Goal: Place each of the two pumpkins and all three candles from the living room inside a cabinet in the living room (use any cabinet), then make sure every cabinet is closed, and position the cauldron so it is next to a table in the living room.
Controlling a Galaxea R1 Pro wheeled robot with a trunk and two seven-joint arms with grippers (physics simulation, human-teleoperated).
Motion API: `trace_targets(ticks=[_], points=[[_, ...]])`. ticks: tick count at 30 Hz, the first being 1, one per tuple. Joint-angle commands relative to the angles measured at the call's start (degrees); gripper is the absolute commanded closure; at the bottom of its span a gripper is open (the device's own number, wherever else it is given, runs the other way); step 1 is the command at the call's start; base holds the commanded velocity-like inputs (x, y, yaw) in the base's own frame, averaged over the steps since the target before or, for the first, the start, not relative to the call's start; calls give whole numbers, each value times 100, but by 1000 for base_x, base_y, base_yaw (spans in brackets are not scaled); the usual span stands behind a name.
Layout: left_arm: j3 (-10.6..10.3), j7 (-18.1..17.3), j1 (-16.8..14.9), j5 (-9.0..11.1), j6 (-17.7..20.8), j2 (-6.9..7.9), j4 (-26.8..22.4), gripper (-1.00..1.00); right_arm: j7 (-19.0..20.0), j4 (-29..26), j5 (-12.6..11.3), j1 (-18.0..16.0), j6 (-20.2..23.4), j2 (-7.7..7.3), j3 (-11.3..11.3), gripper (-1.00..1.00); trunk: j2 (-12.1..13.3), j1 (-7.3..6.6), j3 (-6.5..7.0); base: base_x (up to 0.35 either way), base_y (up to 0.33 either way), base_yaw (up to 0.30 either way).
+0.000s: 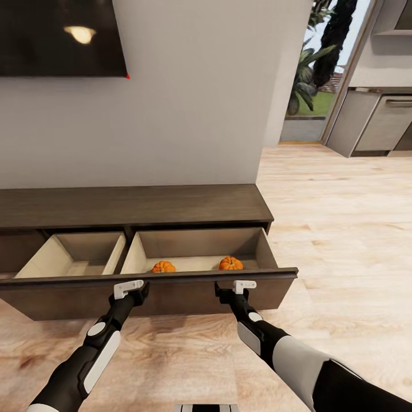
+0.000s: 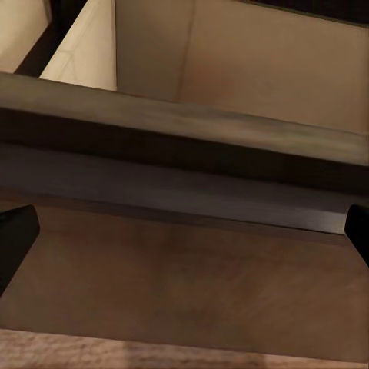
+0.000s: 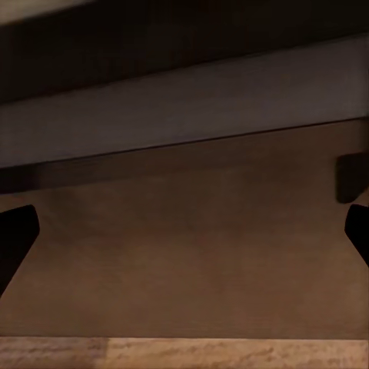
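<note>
The long dark brown cabinet (image 1: 131, 206) stands against the wall with its wide drawer pulled out. Two orange pumpkins (image 1: 163, 266) (image 1: 230, 263) lie in the drawer's right pale-wood compartment, near the front. The left compartment (image 1: 74, 254) looks bare. My left gripper (image 1: 139, 292) and right gripper (image 1: 224, 290) are both right at the drawer front (image 1: 177, 297), just under its top edge. In the wrist views the drawer front (image 2: 184, 269) (image 3: 184, 254) is very close, and each gripper's dark fingertips (image 2: 15, 234) (image 3: 15, 234) stand wide apart, open and holding nothing. The candles, cauldron and table are out of view.
A dark screen (image 1: 57, 34) hangs on the wall above the cabinet. Wood floor (image 1: 343, 217) stretches away to the right toward grey kitchen cupboards (image 1: 372, 120) and a glass door with plants (image 1: 312, 74) outside.
</note>
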Motion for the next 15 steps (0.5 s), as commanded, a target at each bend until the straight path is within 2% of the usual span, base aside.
trace_targets(ticks=[1,6,10,15], points=[[-25,46,-3,47,16,8,-10,-100,-28,0,-34,-5,-20,0,49,-100,-2,-1,-5,0,0,0],[-25,43,-3,40,16,8,-10,-100,-28,0,-34,-5,-21,0,49,-100,-2,-1,-5,0,0,0],[-24,43,-3,46,16,8,-10,-100,-28,0,-34,-8,-20,0,49,-100,-7,9,-93,0,0,0],[-25,42,-3,47,16,8,-10,-100,-28,0,-34,-5,-20,0,49,-100,-7,9,-93,0,0,0]])
